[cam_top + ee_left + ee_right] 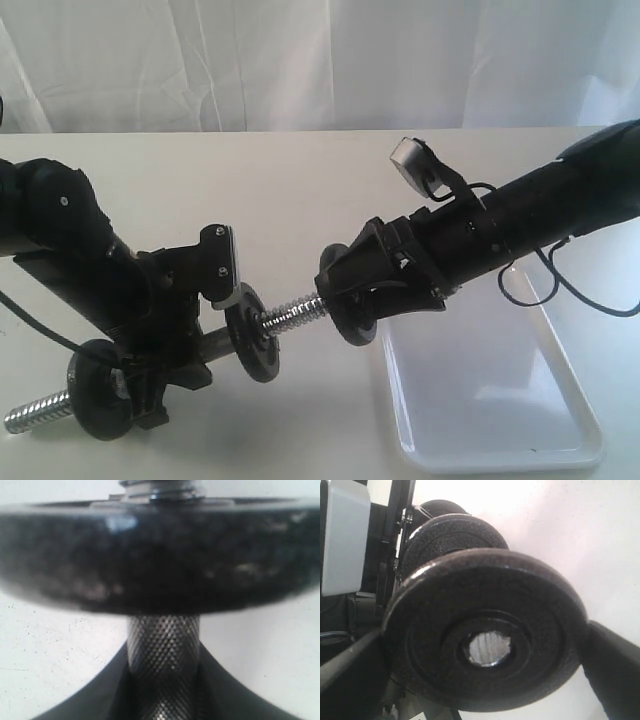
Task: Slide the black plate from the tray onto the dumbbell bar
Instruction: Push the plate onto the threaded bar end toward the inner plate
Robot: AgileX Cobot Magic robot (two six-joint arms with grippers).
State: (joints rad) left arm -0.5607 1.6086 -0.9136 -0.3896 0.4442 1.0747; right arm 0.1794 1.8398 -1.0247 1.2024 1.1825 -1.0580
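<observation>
Right claw point(352, 300) grips the black plate point(520, 600), hole lined up with the threaded tip of the bar point(292, 313); left claw point(168, 362) clamps that bar, aimed lengthwise straight at the plate.

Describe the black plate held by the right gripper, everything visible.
The black plate is a round disc of rough, matte, cast-looking metal with a raised rim and a central hole. The right gripper clamps its edge, fingers on opposite sides, holding it on edge above the table, near the tray. The threaded tip of the dumbbell bar shows through the hole; how deep it sits is unclear.
</observation>
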